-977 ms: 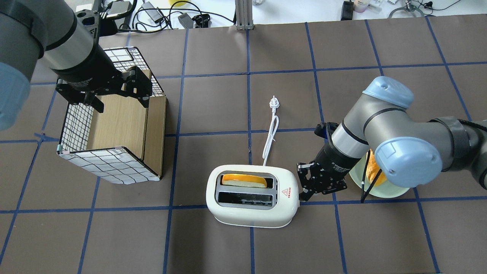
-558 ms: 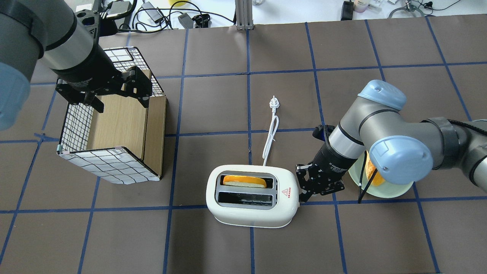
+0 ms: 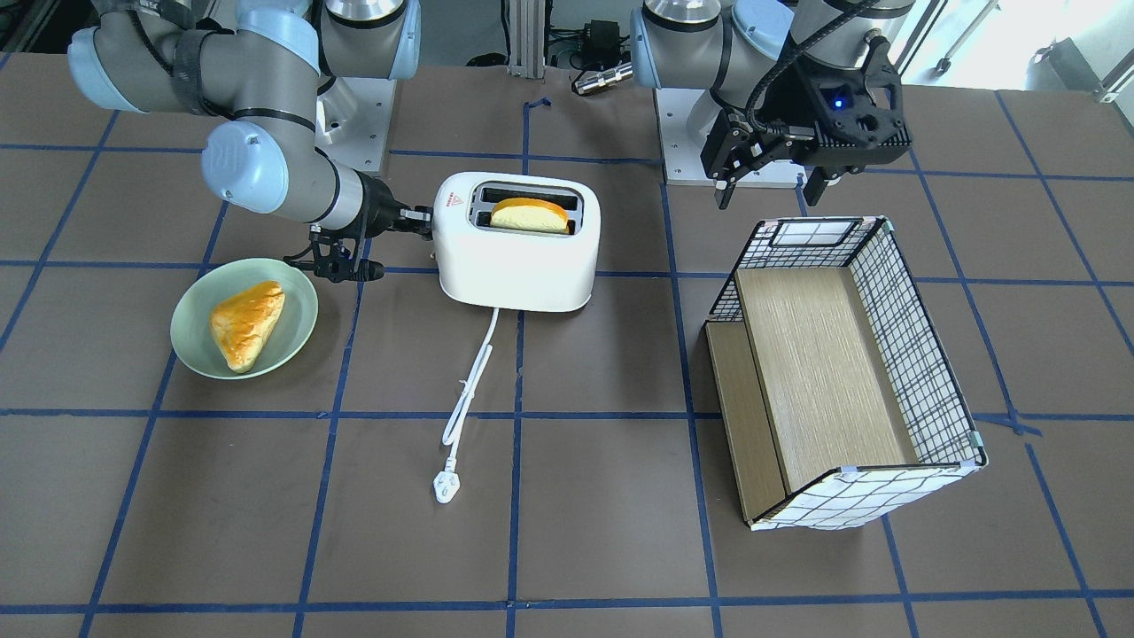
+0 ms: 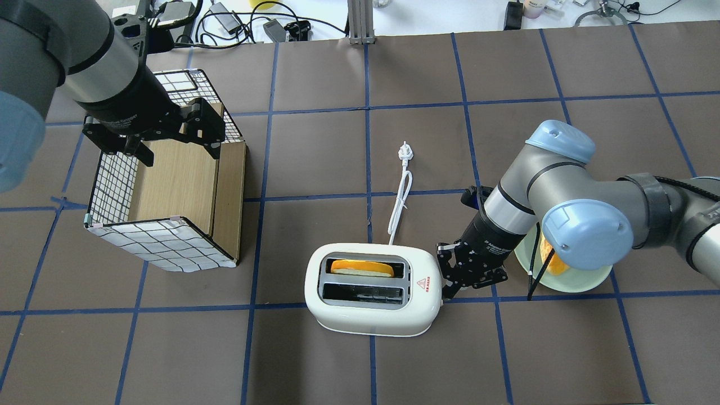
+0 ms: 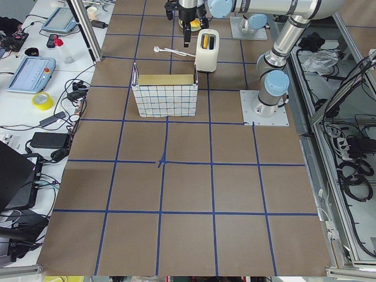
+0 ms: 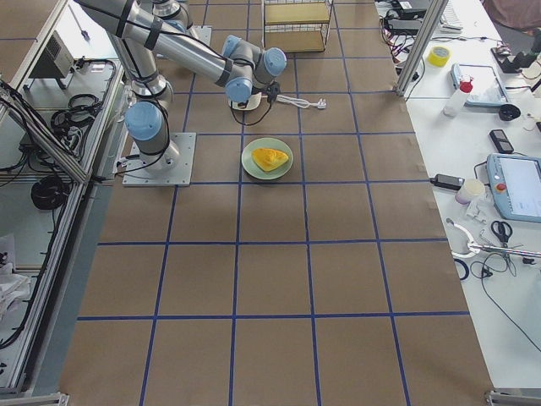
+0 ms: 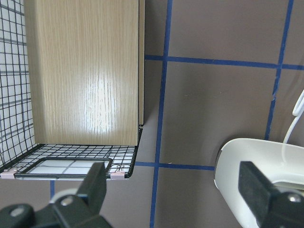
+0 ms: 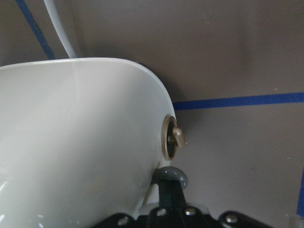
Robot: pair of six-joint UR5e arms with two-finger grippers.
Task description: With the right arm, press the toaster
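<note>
The white two-slot toaster [image 4: 371,295] stands on my side of the table, with a yellow bread slice [image 4: 361,268] in its far slot. It also shows in the front view [image 3: 518,257]. My right gripper [image 4: 449,289] is shut and sits at the toaster's right end. In the right wrist view the fingertips [image 8: 167,187] are together right under the grey lever [image 8: 174,175], below a round brass knob [image 8: 173,137]. My left gripper [image 4: 175,147] hangs open and empty above the wire basket [image 4: 163,247]; its fingers [image 7: 97,183] stand wide apart.
A green plate [image 3: 301,301] with a piece of bread [image 3: 246,323] lies under my right forearm. The toaster's white cord [image 4: 400,202] runs away to its unplugged plug [image 4: 404,151]. The basket with wooden shelves [image 3: 921,354] lies on its side at my left.
My right arm's elbow and wrist have shifted a little to the left and lower. The gripper stays at the toaster's end. The left arm has not moved.
</note>
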